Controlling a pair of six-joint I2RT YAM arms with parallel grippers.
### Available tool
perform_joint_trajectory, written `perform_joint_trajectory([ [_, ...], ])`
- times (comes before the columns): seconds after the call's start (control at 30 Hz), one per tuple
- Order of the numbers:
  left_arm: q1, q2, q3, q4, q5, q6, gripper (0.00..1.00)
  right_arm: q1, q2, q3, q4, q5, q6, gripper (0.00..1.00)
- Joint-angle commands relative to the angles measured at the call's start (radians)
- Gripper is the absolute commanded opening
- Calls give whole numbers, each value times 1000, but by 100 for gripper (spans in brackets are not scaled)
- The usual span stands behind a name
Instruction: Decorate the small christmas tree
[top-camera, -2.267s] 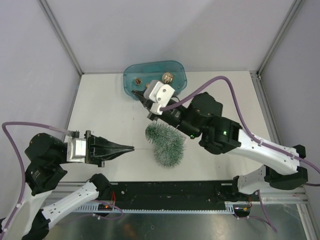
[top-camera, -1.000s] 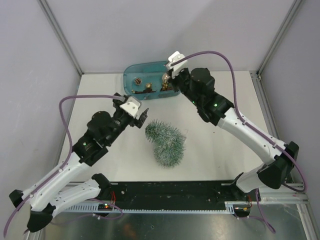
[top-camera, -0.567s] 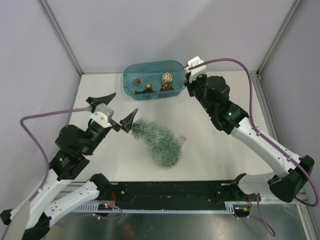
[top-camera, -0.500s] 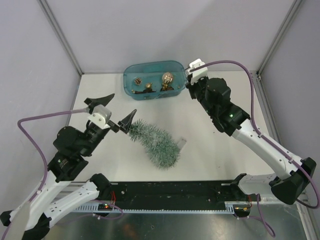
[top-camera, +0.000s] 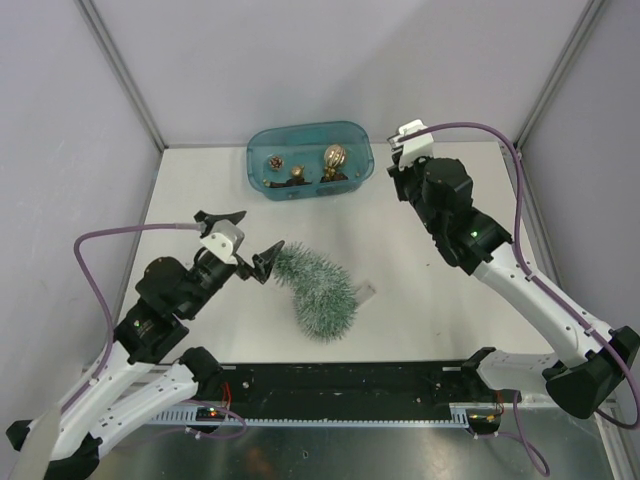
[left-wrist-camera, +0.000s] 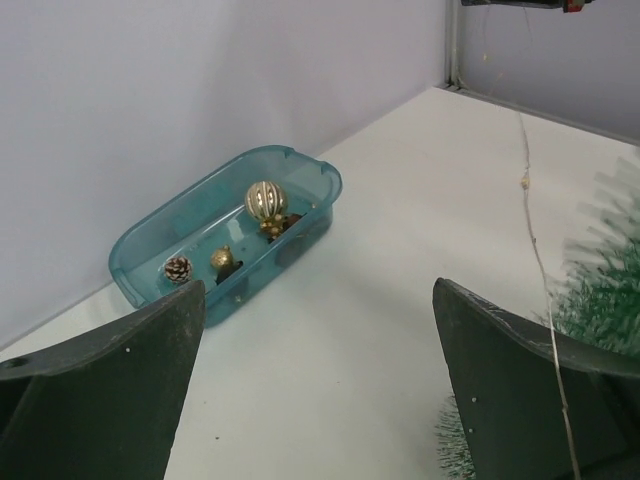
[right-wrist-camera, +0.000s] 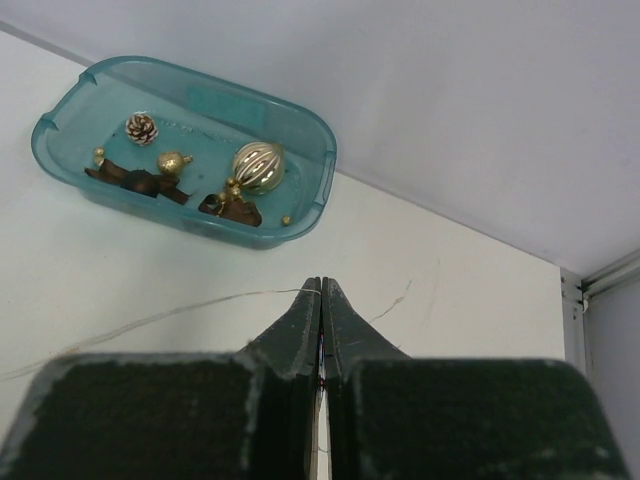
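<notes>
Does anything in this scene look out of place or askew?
Yes. The small christmas tree leans to the left on the table instead of standing straight, its tip close to the open left gripper. A thin wire, pinched in the shut right gripper, trails loosely across the table.

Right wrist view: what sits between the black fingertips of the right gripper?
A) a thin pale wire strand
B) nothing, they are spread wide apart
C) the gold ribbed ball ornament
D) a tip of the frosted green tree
A: the right gripper is closed to a slit and the thin pale wire strand runs straight into its fingertips, while the gold ribbed ball lies in the teal plastic tub.
</notes>
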Motion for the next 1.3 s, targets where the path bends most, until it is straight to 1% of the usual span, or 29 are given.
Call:
perform_joint_trajectory([
  [0.0,9,1,4,26,43,-63,100,-3,-24,4,15,13,17,0],
  [0.1,10,4,5,28,52,-54,100,-5,-14,4,-3,37,17,0],
  [0.2,9,-4,-1,27,41,-31,100,-30,27,5,-36,111,41,0],
  [0.4,8,-63,-20,11,39,-6,100,-189,111,14,-151,169,182,0],
  [0.5,8,-88,-35,-21,63,-2,100,-218,108,14,-182,219,221,0],
  [0.57,9,-99,-51,-46,93,7,100,-227,87,10,-189,224,240,0],
  [0.73,9,-125,-126,-65,194,73,100,-228,-6,-19,-146,101,252,0],
  [0.83,8,-85,-141,-56,197,132,100,-214,-69,-40,-103,-15,252,0],
  [1.0,9,36,-101,-15,34,194,100,-181,-147,-53,-60,-158,262,0],
  [1.27,-1,67,-111,78,-80,307,100,-151,-194,-56,-31,-273,271,0],
])
